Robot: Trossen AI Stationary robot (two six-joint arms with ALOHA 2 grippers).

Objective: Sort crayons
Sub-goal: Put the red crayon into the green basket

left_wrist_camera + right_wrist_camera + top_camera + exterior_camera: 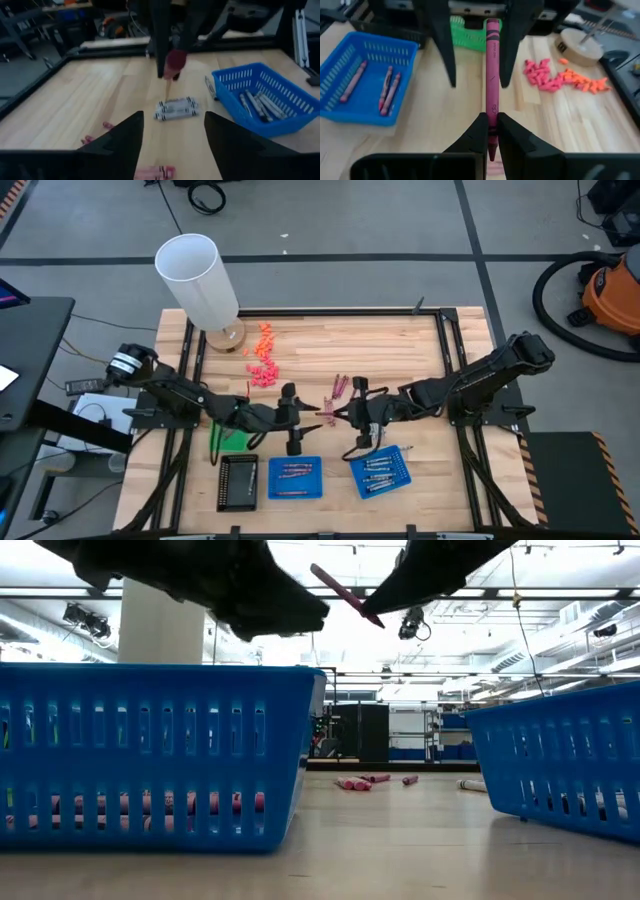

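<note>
Right wrist view: we are seeing the right hand (490, 131) pinching the lower end of a magenta crayon (492, 80), which is standing out lengthwise between the two fingers above the bench (440, 107). Directly opposite, we are seeing the left hand (476, 50) with its fingers spread wide, one on each side of the crayon's far end without touching it. In the high view, both hands are meeting mid-bench, above the two blue baskets. We are noting reddish crayons (387, 90) lying in the left blue basket (350, 112) and grey crayons (260, 105) lying in the right blue basket (280, 125).
</note>
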